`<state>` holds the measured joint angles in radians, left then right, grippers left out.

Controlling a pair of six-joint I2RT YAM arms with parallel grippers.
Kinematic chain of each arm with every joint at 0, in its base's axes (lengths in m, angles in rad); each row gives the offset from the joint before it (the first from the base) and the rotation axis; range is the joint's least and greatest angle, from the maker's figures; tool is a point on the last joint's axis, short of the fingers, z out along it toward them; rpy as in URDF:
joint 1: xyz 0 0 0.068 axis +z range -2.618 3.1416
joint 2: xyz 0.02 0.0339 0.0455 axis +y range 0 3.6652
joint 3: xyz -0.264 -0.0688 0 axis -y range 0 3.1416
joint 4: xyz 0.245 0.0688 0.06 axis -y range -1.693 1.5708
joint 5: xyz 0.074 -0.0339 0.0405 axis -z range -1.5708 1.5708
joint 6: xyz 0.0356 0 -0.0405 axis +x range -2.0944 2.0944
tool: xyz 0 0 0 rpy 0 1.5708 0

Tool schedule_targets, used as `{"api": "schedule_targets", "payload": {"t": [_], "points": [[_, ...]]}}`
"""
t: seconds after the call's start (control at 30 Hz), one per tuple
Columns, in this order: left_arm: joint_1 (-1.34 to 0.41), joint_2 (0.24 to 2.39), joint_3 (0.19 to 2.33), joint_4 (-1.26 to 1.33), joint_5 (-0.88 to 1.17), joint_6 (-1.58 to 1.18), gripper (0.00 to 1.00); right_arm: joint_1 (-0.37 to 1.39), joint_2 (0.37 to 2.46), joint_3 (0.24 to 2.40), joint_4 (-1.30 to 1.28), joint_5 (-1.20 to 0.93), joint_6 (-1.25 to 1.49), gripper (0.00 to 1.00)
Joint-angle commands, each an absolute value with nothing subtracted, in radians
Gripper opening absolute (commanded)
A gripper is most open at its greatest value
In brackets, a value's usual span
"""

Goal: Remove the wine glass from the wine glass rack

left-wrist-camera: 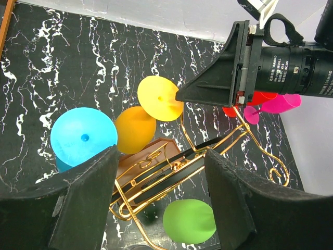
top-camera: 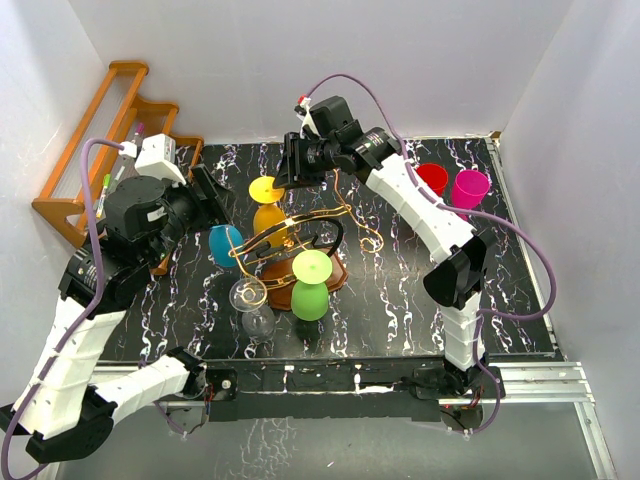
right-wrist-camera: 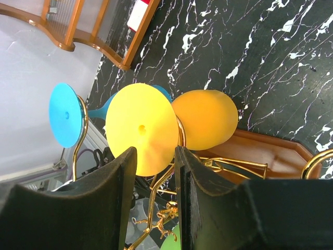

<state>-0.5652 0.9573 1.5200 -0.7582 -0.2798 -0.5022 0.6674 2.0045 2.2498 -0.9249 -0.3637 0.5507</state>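
The approach was in hand. The right gripper (right-wrist-camera: 155,156), jaws narrowly parted and holding nothing, hovered at the yellow foot of the orange wine glass (right-wrist-camera: 205,120). The glass hung upside down on the far side of the wine glass rack (right-wrist-camera: 270,151), mid-bench. The next move likely called for pinching the stem and sliding the glass clear along the wire. The left gripper (left-wrist-camera: 161,153) gaped empty beside the blue glass (top-camera: 224,243), crowding that side.

wine glass (top-camera: 268,212) hangs on rack (top-camera: 338,272), far side.
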Motion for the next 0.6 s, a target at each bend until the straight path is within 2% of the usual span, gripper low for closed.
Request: {"api": "schedule_targets", "payload": {"t": [0.0, 0.57], "points": [[-0.566, 0.94, 1.513, -0.75, -0.293, -0.5, 0.66, 0.677, 2.016, 2.282, -0.888, -0.366, 0.543, 0.37], [-0.565, 0.939, 1.496, -0.739, -0.298, -0.498, 0.66, 0.694, 2.004, 2.271, -0.85, -0.377, 0.55, 0.37]]}}
